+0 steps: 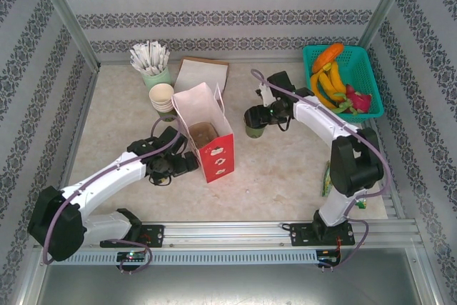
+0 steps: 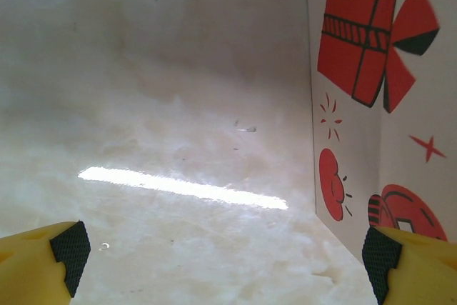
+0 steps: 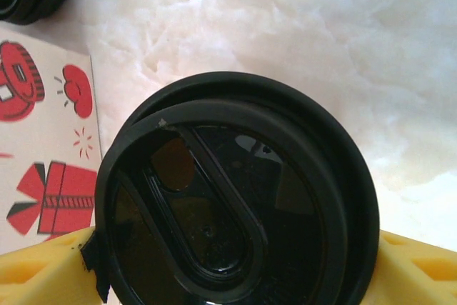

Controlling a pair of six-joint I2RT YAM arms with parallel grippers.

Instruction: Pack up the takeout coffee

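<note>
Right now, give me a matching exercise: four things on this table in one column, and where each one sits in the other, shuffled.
Things:
1. takeout coffee
2. gift bag
3. teal basket
4. cup of wrapped sticks

Places:
A. far right corner, holding bananas
B. just right of the bag, black lid on
C. far left, behind the stack of cream cups
D. standing open mid-table, between the two arms

Pairs: 1-B, 2-D, 3-A, 4-C
</note>
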